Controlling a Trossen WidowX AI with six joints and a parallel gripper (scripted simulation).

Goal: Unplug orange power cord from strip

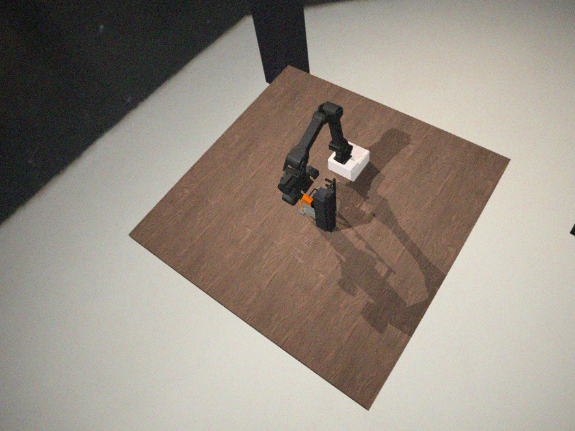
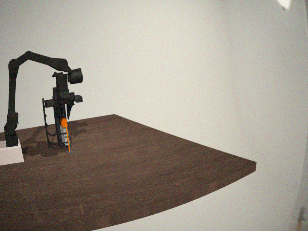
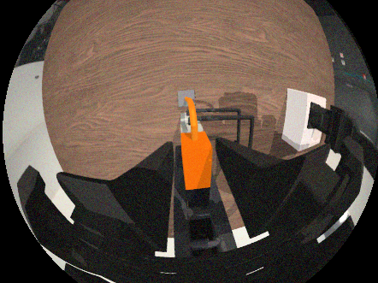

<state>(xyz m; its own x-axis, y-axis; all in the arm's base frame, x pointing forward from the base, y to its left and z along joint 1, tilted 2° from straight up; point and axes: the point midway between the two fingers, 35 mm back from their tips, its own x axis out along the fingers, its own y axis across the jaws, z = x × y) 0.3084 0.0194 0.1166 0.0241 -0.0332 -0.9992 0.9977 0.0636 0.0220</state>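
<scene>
Gripper point(image 3: 197, 167) part-open, gripping nothing, fingers straddling orange plug point(image 3: 196, 158) on power strip point(image 1: 325, 206)

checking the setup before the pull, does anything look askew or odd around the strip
Nothing stands out. The power strip stands upright in its rack, the orange plug is seated in it, its cord runs down to the table, and the open end effector straddles the plug.

Tool point(image 3: 194, 156) straddles the plug point(image 3: 196, 162) on the upright strip point(image 2: 58, 128).
</scene>
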